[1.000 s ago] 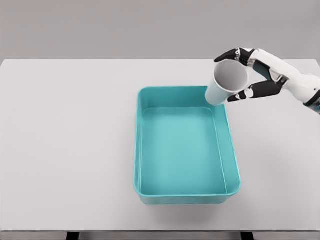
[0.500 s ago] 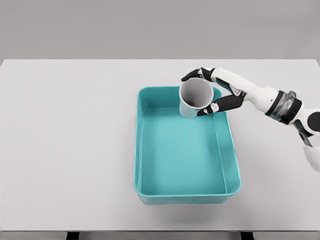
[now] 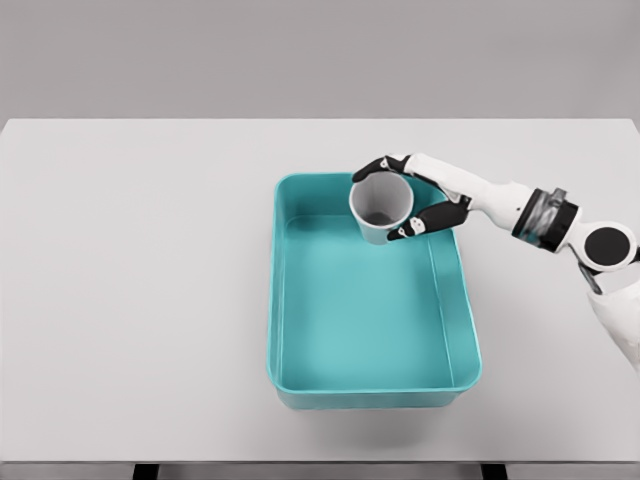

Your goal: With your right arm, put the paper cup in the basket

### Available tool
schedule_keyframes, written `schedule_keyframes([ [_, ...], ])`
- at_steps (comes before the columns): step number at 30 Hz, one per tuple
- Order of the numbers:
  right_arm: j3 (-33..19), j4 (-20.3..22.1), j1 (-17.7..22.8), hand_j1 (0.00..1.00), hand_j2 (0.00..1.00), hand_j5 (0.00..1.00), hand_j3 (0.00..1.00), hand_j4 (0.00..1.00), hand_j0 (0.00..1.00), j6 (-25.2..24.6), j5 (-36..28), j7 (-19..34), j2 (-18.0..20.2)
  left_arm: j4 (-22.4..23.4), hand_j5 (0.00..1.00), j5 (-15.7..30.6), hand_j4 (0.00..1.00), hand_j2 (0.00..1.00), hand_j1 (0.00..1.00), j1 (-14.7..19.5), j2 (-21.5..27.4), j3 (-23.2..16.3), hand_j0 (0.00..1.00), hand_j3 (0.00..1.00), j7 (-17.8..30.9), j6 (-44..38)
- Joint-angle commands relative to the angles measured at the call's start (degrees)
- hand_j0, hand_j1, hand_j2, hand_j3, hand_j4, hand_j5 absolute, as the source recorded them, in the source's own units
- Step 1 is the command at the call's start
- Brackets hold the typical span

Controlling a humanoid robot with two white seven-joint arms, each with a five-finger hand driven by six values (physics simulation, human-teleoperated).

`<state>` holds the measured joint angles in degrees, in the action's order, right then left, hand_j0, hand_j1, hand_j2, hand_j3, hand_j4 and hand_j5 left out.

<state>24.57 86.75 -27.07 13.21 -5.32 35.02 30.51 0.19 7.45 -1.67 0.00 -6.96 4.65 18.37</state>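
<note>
A white paper cup [image 3: 380, 208] is held upright, mouth up, over the far end of the teal basket [image 3: 276, 300]. My right hand [image 3: 408, 196] is shut on the cup, with fingers curled round its far rim and the thumb [image 3: 425, 222] against its near right side. The arm reaches in from the right edge across the basket's far right corner. Whether the cup's base touches the basket floor is unclear. The left arm does not show.
The basket stands at the middle of a pale grey table [image 3: 130, 280], long side running away from me. A grey wall lies behind the table's far edge.
The right hand carried the cup leftward and down, from beyond the basket's far right corner to over its far end, and the cup turned from tilted to upright.
</note>
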Motion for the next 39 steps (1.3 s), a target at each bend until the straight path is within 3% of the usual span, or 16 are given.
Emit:
schedule_keyframes([
  [1, 0.22, 0.0, 0.0, 0.72, 0.72, 0.72, 0.72, 0.72, 0.72, -0.11, 4.79, -0.02, -0.45, -0.02, 1.0, 0.02, 1.0, 1.0, 1.0, 0.0, 0.0, 0.02, 1.0, 1.0, 0.01, 0.0],
  [11, 6.28, 1.23, -2.37, 0.68, 0.68, 0.68, 0.68, 0.68, 0.68, 0.77, 18.33, -0.02, -2.47, -0.02, 1.0, 0.02, 1.0, 1.0, 1.0, 0.0, 0.0, 0.02, 1.0, 1.0, 0.01, 0.0],
  [12, 7.95, 1.4, -2.46, 0.71, 0.71, 0.71, 0.71, 0.71, 0.71, 1.2, 18.86, -0.02, -2.21, 0.07, 1.0, 0.02, 1.0, 1.0, 1.0, 0.0, 0.0, 0.02, 1.0, 1.0, 0.01, 0.0],
  [13, 8.13, 1.75, -2.46, 1.0, 1.0, 1.0, 1.0, 1.0, 1.0, 2.69, 19.38, -0.02, -2.04, -0.02, 1.0, 0.02, 1.0, 1.0, 1.0, 0.0, 0.0, 0.02, 1.0, 1.0, 0.01, 0.0],
  [14, 7.86, 2.28, -2.46, 1.0, 1.0, 1.0, 1.0, 1.0, 1.0, 3.57, 19.3, -0.02, -1.68, -0.02, 1.0, 0.02, 1.0, 1.0, 1.0, 0.0, 0.0, 0.02, 1.0, 1.0, 0.01, 0.0],
  [17, 2.59, 8.7, -1.5, 1.0, 1.0, 1.0, 1.0, 1.0, 1.0, 3.76, 17.81, -0.02, -1.33, -0.02, 1.0, 0.02, 1.0, 1.0, 1.0, 0.0, 0.0, 0.02, 1.0, 1.0, 0.01, 0.0],
  [19, -2.32, 9.67, -0.44, 1.0, 1.0, 1.0, 1.0, 1.0, 1.0, 3.76, 14.38, -0.02, -0.28, -0.02, 1.0, 0.02, 1.0, 1.0, 1.0, 0.0, 0.0, 0.02, 1.0, 1.0, 0.01, 0.0],
  [23, -19.46, 9.75, 5.71, 1.0, 1.0, 1.0, 1.0, 1.0, 1.0, 7.18, 1.91, -0.02, 0.69, -0.02, 1.0, 0.02, 1.0, 1.0, 1.0, 0.0, 0.0, 0.02, 1.0, 1.0, 0.01, 0.0],
  [25, -23.69, 9.58, 7.82, 1.0, 1.0, 1.0, 1.0, 1.0, 1.0, 7.45, -4.6, -0.02, 2.18, -0.02, 1.0, 0.02, 1.0, 1.0, 1.0, 0.0, 0.0, 0.02, 1.0, 1.0, 0.01, 0.0],
  [26, -25.45, 9.49, 8.88, 1.0, 1.0, 1.0, 1.0, 1.0, 1.0, 8.32, -10.84, -0.02, 2.97, -0.02, 1.0, 0.02, 1.0, 1.0, 1.0, 0.0, 0.0, 0.02, 1.0, 1.0, 0.01, 0.08],
  [28, -28.34, 9.49, 10.37, 1.0, 1.0, 1.0, 1.0, 1.0, 1.0, 8.41, -15.94, -0.02, 3.85, -0.02, 1.0, 0.02, 1.0, 1.0, 1.0, 0.0, 0.0, 0.02, 1.0, 1.0, 0.01, 0.0],
  [32, -31.16, 6.15, 16.08, 1.0, 1.0, 1.0, 1.0, 1.0, 1.0, 9.82, -14.28, -0.02, 3.85, -0.02, 1.0, 0.02, 1.0, 1.0, 1.0, 0.0, 0.0, 0.02, 1.0, 1.0, 0.01, 0.0],
  [34, -31.16, 3.96, 16.35, 1.0, 1.0, 1.0, 1.0, 1.0, 1.0, 10.08, -10.24, -0.02, 3.59, -0.02, 1.0, 0.02, 1.0, 1.0, 1.0, 0.0, 0.0, 0.02, 1.0, 1.0, 0.01, 0.0],
  [39, -31.16, 1.23, 16.26, 1.0, 1.0, 1.0, 1.0, 1.0, 1.0, 10.17, -9.62, -0.02, 3.33, -0.02, 1.0, 0.02, 1.0, 1.0, 1.0, 0.0, 0.0, 0.02, 1.0, 1.0, 0.01, 0.0],
])
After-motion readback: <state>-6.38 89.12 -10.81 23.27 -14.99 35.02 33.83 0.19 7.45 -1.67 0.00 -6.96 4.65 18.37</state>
